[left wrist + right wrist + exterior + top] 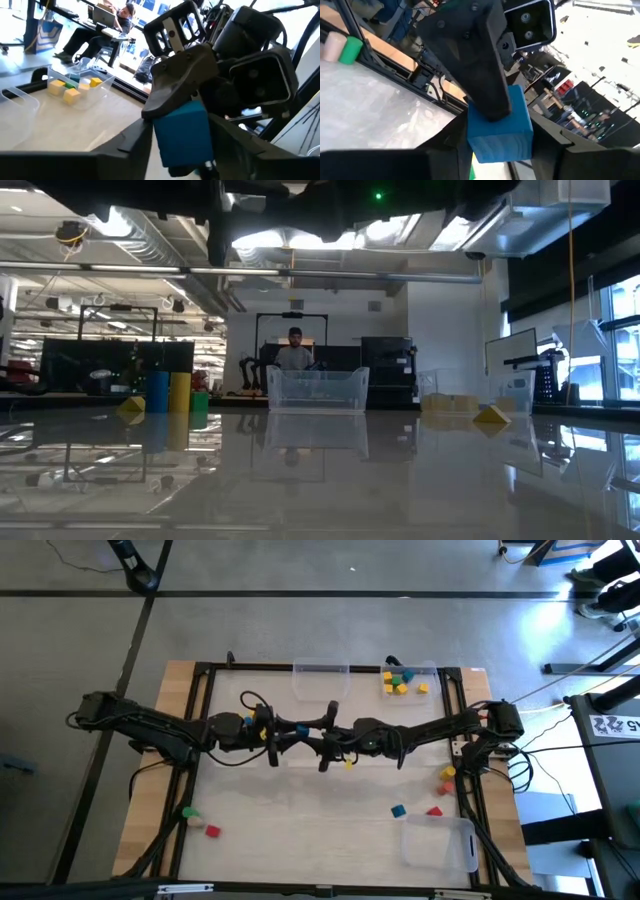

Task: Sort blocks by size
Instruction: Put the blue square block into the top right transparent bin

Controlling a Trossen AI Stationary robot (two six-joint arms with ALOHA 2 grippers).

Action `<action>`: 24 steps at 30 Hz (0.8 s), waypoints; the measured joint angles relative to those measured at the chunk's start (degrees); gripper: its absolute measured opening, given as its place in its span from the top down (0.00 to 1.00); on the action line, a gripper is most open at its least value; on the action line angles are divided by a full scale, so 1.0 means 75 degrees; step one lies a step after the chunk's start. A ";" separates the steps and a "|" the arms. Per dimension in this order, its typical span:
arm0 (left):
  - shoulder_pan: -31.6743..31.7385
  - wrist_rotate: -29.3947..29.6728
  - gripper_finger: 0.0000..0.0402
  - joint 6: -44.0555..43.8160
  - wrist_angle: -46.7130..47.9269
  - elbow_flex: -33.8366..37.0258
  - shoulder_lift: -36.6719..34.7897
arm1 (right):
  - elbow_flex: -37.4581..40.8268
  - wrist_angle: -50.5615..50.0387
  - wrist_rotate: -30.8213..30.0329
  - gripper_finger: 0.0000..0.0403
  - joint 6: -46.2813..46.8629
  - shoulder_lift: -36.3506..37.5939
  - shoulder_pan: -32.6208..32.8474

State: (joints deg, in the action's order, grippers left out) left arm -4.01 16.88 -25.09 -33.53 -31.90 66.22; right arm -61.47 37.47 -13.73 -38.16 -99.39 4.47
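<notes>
A blue block (182, 132) hangs in the air over the middle of the table, between both grippers. My left gripper (285, 733) reaches in level from the table's left and my right gripper (322, 743) level from the right; they meet fingertip to fingertip, each shut on the block. The right wrist view shows the same block (500, 125) between the right fingers, with a left finger (482, 65) lying over it. Other small blocks lie loose on the table or in a clear bin. My left gripper has the blue block between its two fingers, on two opposite side faces (160, 135). The fingers come level from the table's left. The block is lifted clear of the table. My right gripper pinches the block's other pair of faces, one finger (180, 85) lying over the face (186, 111) toward the left wrist camera; the other finger is hidden behind the block. The fingers come level from the table's right, crosswise to the left fingers.
A clear bin (412, 671) with several yellow blocks and another bin (320, 672) stand at the far edge; a third bin (440, 842) is near right. Loose blocks: green (190, 812) and red (212, 831) near left, blue (398, 810), red (434, 811) and yellow (447, 773) right.
</notes>
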 joint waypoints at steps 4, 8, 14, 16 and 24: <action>0.0003 -0.0058 0.46 0.0465 0.0068 0.0000 -0.0044 | 0.0000 -0.0042 0.0001 0.65 0.0280 0.0003 0.0003; 0.0009 -0.0028 0.41 0.1140 0.0703 -0.0002 -0.0495 | 0.0000 -0.0506 -0.0227 0.67 0.0565 0.0222 0.0012; 0.0012 0.0064 0.41 0.1569 0.2831 0.0000 -0.1302 | 0.0000 -0.2072 -0.0607 0.66 0.1683 0.0956 0.0012; 0.0009 0.0061 0.41 0.1473 0.3498 0.0000 -0.1442 | -0.0005 -0.2722 -0.0983 0.67 0.1865 0.1210 0.0009; 0.0009 0.0055 0.41 0.0887 0.5385 0.0003 -0.1261 | -0.0006 -0.5502 -0.2258 0.66 0.2773 0.2108 -0.0763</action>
State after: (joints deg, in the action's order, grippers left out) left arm -3.95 17.30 -18.44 6.86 -31.88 56.76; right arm -61.52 -3.79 -30.66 -17.37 -83.58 -1.26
